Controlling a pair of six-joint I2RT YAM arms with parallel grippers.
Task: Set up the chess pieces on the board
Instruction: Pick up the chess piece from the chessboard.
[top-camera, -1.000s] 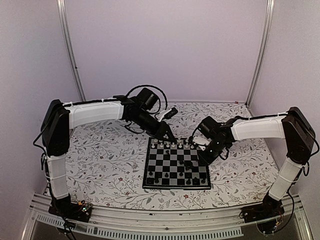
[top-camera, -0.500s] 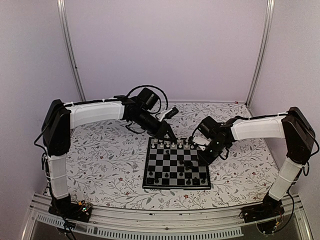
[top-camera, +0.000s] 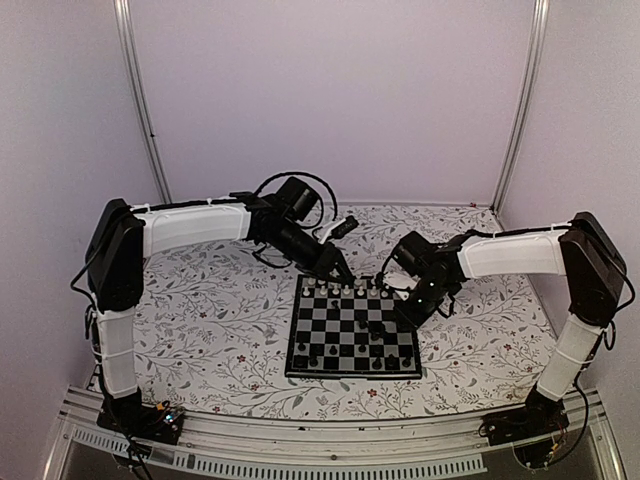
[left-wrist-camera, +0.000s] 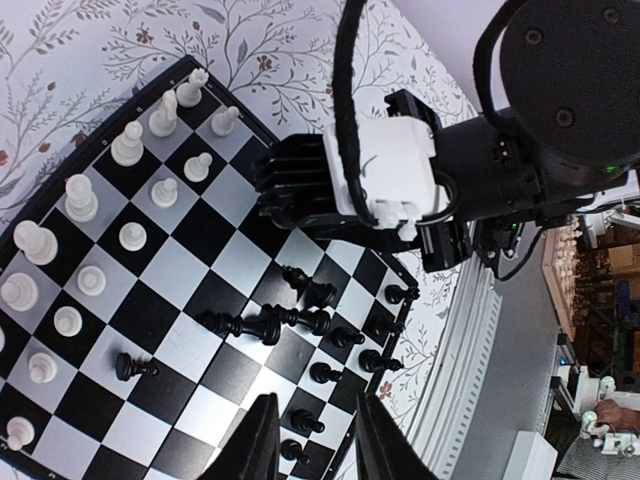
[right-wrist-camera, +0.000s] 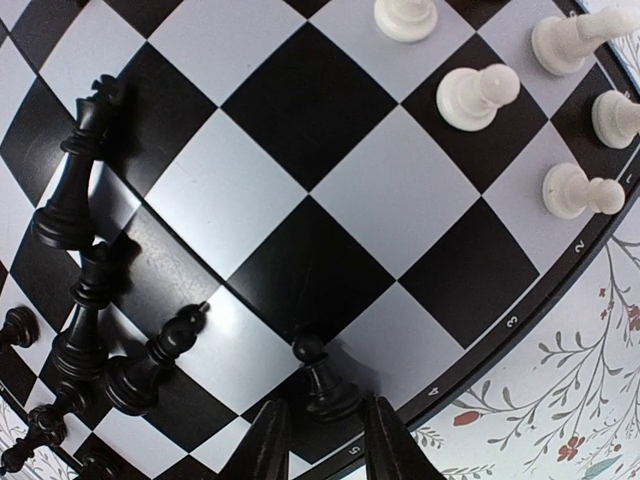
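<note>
Right wrist alone: toppled black pawn (right-wrist-camera: 322, 380) just before right hand (right-wrist-camera: 325, 428)

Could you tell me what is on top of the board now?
White pieces stand in two rows along one edge; black pieces are scattered, several toppled. The right gripper hides part of the board.

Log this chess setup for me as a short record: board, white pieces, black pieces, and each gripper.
board: on floral cover
white pieces: upright, two far rows
black pieces: several toppled mid-board, others standing
left gripper: open, empty, over board
right gripper: fingers flank a toppled black pawn; contact unclear
</note>
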